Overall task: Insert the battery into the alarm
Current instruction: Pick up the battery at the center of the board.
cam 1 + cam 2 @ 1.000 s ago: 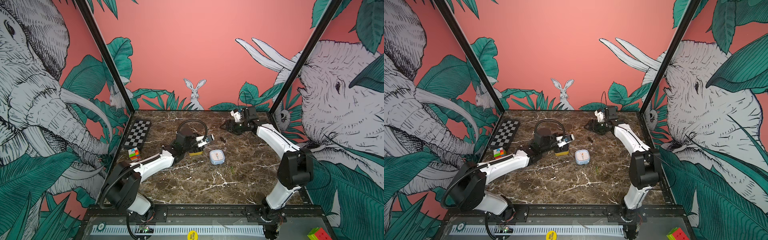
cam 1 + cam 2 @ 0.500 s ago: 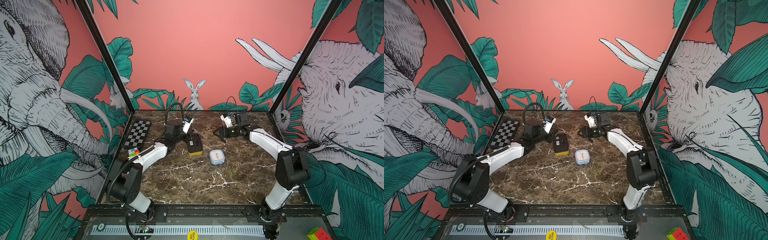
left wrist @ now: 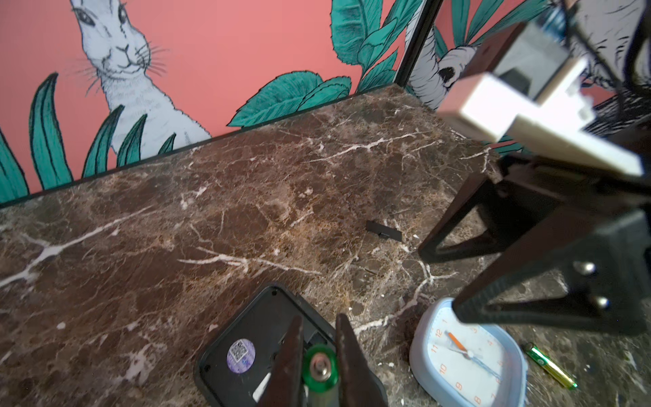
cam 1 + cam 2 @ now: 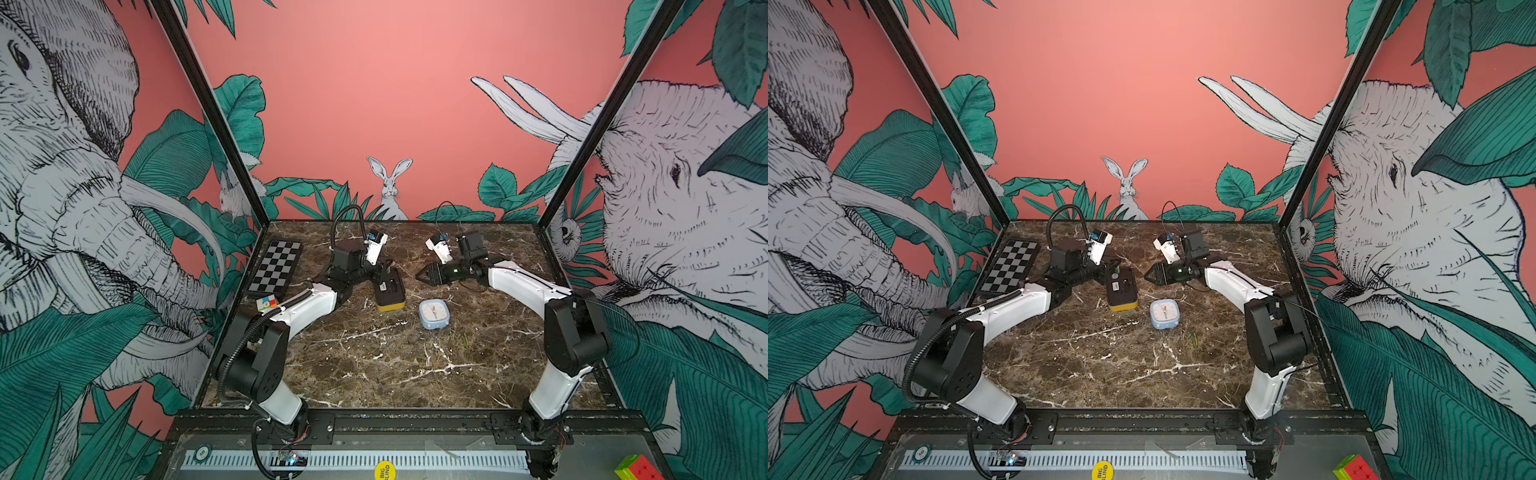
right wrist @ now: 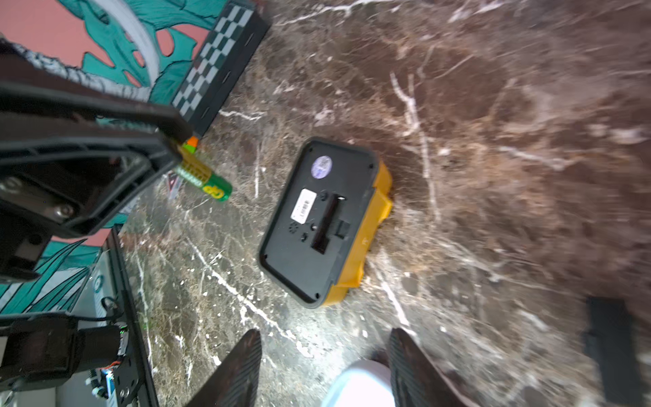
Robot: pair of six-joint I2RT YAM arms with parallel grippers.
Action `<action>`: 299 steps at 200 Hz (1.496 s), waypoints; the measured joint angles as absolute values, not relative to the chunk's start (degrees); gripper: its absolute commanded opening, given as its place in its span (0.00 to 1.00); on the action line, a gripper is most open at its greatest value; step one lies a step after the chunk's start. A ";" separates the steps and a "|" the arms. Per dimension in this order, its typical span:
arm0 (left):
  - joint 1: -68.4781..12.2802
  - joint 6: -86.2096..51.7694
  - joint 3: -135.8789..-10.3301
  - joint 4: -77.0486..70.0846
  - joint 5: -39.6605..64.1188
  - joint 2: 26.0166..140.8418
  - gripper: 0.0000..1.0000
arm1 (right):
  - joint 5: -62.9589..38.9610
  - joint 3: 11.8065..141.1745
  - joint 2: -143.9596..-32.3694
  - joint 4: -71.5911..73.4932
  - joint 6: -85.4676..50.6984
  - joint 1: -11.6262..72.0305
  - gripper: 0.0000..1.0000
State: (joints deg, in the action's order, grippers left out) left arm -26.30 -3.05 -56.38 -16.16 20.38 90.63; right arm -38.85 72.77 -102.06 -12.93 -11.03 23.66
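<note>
So, going from the front edge of the surface [image 4: 374,365] toward the back, you first meet a loose green battery, then the blue clock [image 4: 434,314], a little right of the middle. Just behind it and to the left lies the alarm [image 4: 389,289], face down, with its long side running front to back and its battery slot [image 5: 327,223] uncovered along that same line. Your left gripper [image 3: 320,322] hangs over the far end of the alarm, its fingers nearly closed around another green battery [image 3: 320,368], which sticks out past the tips along the fingers. I judge that the battery's long axis is not yet parallel to the slot, so you must turn it before lowering. The right gripper [image 5: 326,334] waits behind the clock, about half open and empty. The left arm is clearly the nearer one.
</note>
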 measured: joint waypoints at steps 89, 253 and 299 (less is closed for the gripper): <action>-30.44 20.82 -47.44 -29.10 28.69 87.26 0.06 | -51.90 75.83 -108.01 0.80 -54.50 20.12 0.57; -32.32 35.77 -43.09 -44.23 35.88 89.45 0.04 | -56.16 68.23 -107.98 24.62 -99.22 24.84 0.51; -33.65 39.72 -42.68 -47.00 33.65 90.52 0.04 | -56.16 67.64 -108.16 24.67 -101.38 25.15 0.52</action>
